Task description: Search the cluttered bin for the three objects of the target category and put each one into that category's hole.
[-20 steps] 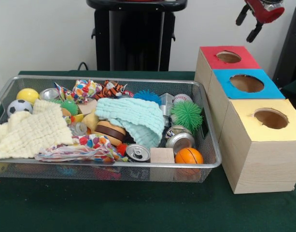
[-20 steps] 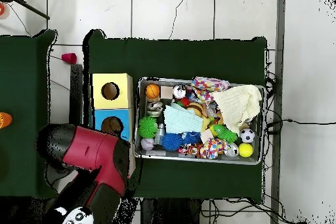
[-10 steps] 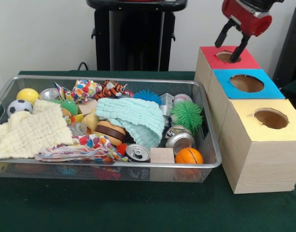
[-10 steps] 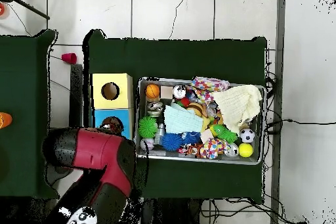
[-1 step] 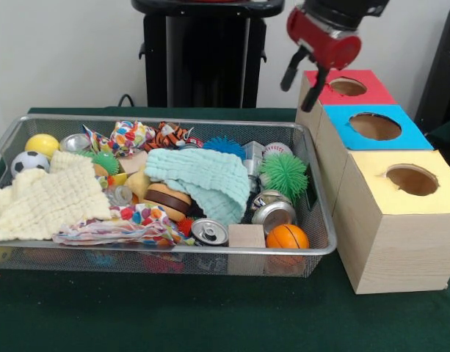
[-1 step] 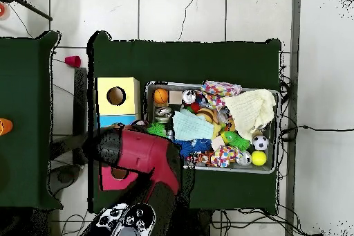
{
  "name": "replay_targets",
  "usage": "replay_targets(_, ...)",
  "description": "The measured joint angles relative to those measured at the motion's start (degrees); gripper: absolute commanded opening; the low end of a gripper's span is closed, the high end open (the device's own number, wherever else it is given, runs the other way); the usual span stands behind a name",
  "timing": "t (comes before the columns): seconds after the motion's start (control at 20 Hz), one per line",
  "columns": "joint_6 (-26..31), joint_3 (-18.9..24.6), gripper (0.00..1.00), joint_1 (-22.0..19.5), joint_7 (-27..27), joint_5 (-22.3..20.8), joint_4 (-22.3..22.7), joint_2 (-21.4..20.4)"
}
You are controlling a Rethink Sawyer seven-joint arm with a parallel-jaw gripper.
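Observation:
My gripper [image 5: 296, 95] hangs open and empty in the front view, just left of the red-topped box [image 5: 371, 94] and above the far right corner of the wire bin [image 5: 136, 250]. The bin holds an orange basketball [image 5: 287, 237], a soccer ball [image 5: 28, 161], a yellow ball [image 5: 42, 144], a green spiky ball [image 5: 284, 174], a blue spiky ball [image 5: 225, 147] and a baseball [image 5: 276, 149]. Drink cans [image 5: 210, 232] lie near the front. From overhead, the red arm [image 6: 138, 153] covers the bin's corner and the gripper itself.
Three wooden boxes stand in a row right of the bin, each with a round hole: red, blue [image 5: 375, 126], yellow [image 5: 412, 180]. A mint cloth [image 5: 202, 180], a cream cloth [image 5: 41, 202], a toy burger [image 5: 168, 199] and a wooden block [image 5: 247, 235] lie among the clutter.
The gripper has come down from the upper right, passed over the red box's hole and moved left to the bin's far right corner. Its fingers stay open. Nothing in the bin has moved.

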Motion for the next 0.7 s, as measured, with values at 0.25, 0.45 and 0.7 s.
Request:
replay_targets(0.25, -5.99, 6.77, 1.0, -10.29, -1.31, -6.36, 2.38, -1.62)
replay_targets(0.45, -9.94, 9.79, 1.0, -14.85, -1.7, -11.32, 3.35, -1.68)
replay_targets(0.7, -13.69, 12.81, 1.0, -18.58, -1.73, -19.12, 3.78, -1.34)
